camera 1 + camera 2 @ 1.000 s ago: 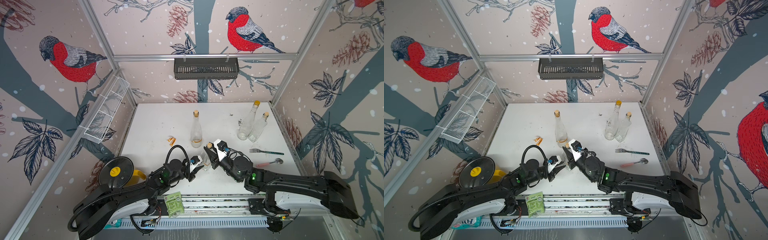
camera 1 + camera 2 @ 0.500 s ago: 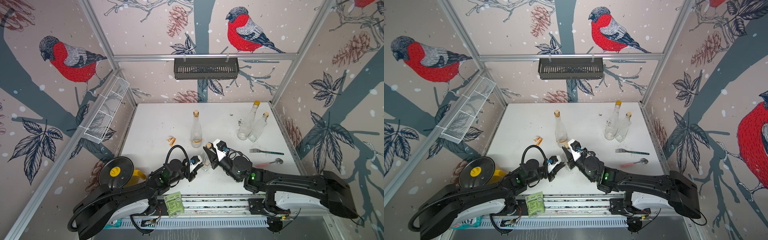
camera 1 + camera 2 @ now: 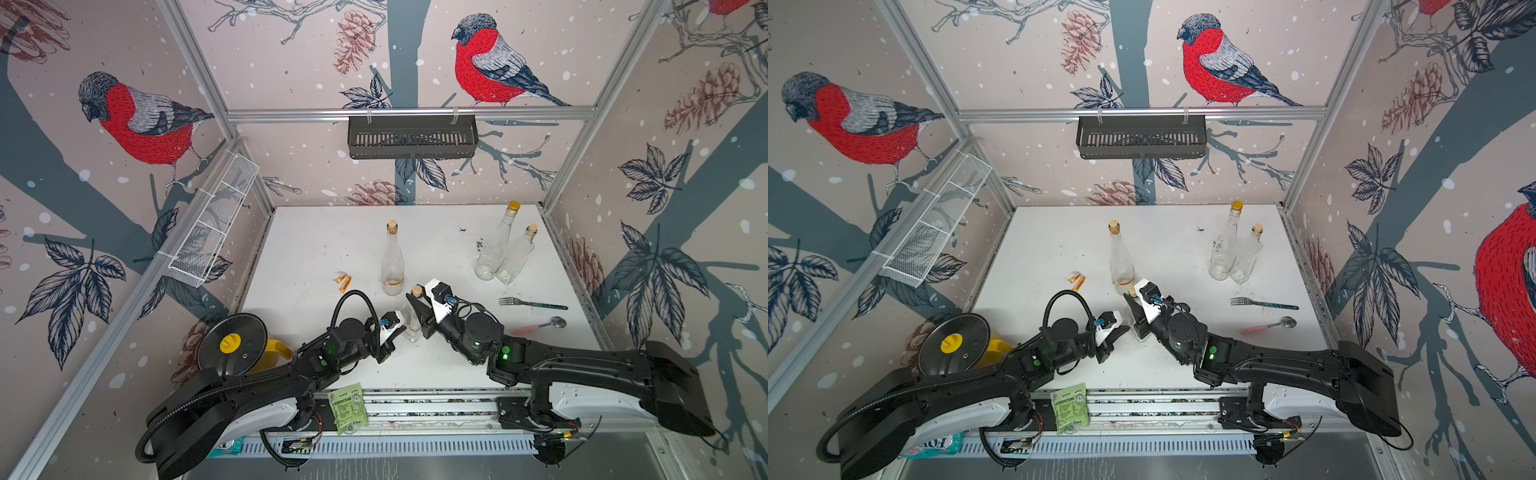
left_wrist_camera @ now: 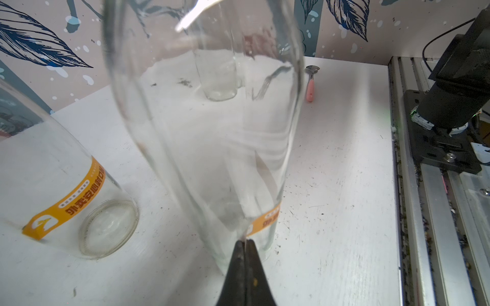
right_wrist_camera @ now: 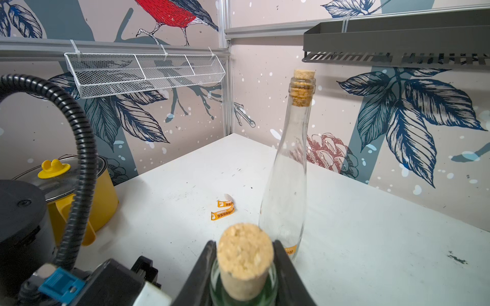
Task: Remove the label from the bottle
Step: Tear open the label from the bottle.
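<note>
**Label removal, pinch stage.** The bottle (image 3: 411,322) stands upright near the front middle of the counter (image 3: 316,249), stopped with a cork (image 5: 245,251). The right tool (image 5: 245,265) is clenched around its neck just under the cork, one finger on each side, and steadies it. The left tool (image 4: 245,245) meets the bottle low on the wall, its jaws pressed together. A thin pale sliver shows between the tips and runs up to the orange label (image 4: 269,220), which wraps the glass close to the base. This reads as the left tool grasping the label's free end, though the sliver is too thin to be sure.

The step in hand is judged to be the start of the peel: the hold is made and the strip is not yet off.

The next move calls for a slow pull away from the glass and around the wall, while the right tool keeps the bottle from turning or tipping. A sharp tug could tear the strip or slip the pinch.

Also shown: a second labelled bottle (image 3: 392,266) just behind, two loose orange strips (image 3: 343,281) on the counter to its left, and a fork (image 3: 532,304) and spoon (image 3: 540,326) well apart to the right.
</note>
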Available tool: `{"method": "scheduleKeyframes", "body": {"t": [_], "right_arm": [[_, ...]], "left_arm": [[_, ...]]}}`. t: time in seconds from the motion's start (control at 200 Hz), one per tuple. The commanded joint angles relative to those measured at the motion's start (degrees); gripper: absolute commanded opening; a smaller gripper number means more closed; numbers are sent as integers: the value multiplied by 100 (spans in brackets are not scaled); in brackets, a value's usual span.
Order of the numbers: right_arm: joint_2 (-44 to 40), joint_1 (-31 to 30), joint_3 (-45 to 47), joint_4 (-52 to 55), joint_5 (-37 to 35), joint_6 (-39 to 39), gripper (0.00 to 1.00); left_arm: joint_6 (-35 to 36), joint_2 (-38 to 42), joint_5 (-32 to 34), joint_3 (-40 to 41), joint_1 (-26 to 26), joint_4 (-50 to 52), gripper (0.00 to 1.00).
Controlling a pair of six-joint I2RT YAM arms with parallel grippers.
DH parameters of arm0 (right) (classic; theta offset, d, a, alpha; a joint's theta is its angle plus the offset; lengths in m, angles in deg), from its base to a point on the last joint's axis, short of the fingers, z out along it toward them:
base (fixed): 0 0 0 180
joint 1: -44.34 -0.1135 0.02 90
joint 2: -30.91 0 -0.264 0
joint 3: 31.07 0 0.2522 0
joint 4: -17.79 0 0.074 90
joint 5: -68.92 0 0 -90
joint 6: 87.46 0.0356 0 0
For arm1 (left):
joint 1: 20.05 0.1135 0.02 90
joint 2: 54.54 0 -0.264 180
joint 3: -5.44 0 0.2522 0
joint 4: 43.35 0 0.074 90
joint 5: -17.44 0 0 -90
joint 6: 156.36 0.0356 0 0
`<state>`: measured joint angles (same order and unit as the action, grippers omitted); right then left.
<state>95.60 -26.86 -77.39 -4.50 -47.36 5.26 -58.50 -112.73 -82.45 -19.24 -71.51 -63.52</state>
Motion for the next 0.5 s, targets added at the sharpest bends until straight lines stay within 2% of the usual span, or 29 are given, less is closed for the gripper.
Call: {"method": "scheduleKeyframes", "body": {"t": [0.0,0.495], "right_arm": [[1,-38,-14,-525,-210,-105,1],[57,-244,91,-841,-853,-237,1]], "left_arm": [[84,1,-105,-33,5,-205,0],[166,-25,-380,-42,6,-139,0]]}}
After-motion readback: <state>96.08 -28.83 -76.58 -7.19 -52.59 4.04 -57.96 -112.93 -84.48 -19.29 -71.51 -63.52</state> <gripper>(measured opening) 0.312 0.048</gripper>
